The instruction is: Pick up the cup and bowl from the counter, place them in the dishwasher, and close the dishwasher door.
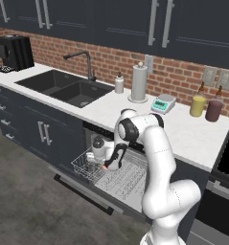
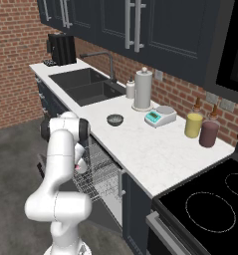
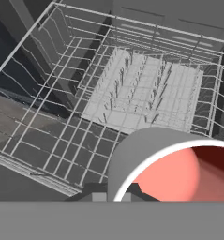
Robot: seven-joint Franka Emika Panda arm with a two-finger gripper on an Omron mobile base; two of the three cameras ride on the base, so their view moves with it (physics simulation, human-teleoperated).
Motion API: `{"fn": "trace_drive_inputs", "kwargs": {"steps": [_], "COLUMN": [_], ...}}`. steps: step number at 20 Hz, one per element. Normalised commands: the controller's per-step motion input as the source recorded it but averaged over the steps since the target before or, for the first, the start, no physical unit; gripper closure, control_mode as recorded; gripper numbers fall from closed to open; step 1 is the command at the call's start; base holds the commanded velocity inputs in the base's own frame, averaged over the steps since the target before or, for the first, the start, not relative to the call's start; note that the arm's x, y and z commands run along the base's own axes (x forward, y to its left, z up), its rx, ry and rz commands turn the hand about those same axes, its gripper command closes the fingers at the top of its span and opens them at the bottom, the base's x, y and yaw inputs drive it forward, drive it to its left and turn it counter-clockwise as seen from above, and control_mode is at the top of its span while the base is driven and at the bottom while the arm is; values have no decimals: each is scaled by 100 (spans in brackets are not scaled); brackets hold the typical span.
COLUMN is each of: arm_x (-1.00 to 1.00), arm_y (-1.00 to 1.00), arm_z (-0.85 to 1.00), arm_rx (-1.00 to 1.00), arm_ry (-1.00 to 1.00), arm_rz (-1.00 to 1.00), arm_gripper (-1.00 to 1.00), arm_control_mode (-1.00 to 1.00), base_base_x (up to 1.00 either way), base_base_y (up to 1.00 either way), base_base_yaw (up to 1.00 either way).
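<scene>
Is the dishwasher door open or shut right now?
Open: the dishwasher door lies dropped flat, with the wire rack pulled out over it.

You won't find any text, label, brand, number or sign that can be read here: the small scale (image 1: 163, 104) on the surface (image 1: 192, 134) has a display too small to make out, and the two canisters and the soap bottle carry no lettering.

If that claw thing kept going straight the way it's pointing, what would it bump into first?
Probably the dishwasher's wire rack. The gripper, shut on the cup, points down into the pulled-out rack, and nothing else shows in between, though how far off the rack lies is hard to judge.
</scene>
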Motion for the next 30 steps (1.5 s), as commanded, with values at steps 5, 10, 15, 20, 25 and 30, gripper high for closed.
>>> {"fn": "trace_drive_inputs", "kwargs": {"steps": [5,10,15,20,25,30], "arm_x": [8,4,-4,0,0,0], "arm_y": [0,0,0,0,0,0], "arm_z": [-15,-23,-8,-9,-10,-1], "arm_rx": [0,-1,0,0,0,0], "arm_ry": [0,-7,-1,0,0,0], "arm_rz": [-4,-2,-2,-1,0,0], "arm_gripper": [100,100,100,100,-100,-100], "arm_control_mode": [-100,-100,-100,-100,-100,-100], "base_base_x": [0,0,0,0,0,0], "base_base_y": [0,0,0,0,0,0], "base_base_yaw": [0,0,0,0,0,0]}}
